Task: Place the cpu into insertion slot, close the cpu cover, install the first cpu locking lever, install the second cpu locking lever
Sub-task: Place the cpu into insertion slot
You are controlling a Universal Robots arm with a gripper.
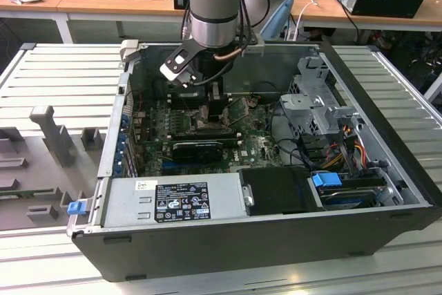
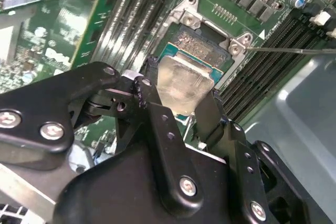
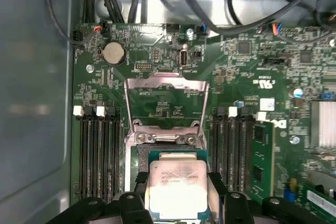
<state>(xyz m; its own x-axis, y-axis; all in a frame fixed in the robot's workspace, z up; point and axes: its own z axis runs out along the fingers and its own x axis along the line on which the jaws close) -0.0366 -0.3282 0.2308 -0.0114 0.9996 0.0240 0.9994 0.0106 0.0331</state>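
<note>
No legible text: tiny print on the cpu (image 3: 177, 190) and power-supply label (image 1: 181, 202).

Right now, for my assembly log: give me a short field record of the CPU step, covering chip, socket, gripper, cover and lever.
cpu: lies flat over the insertion slot; cannot tell if fully seated
insertion slot: part of the pin field uncovered beyond the chip
gripper: shut on the cpu, one finger on each side
cpu cover: open, tilted away from the slot
locking lever: thin rod, unlatched, standing free
</note>
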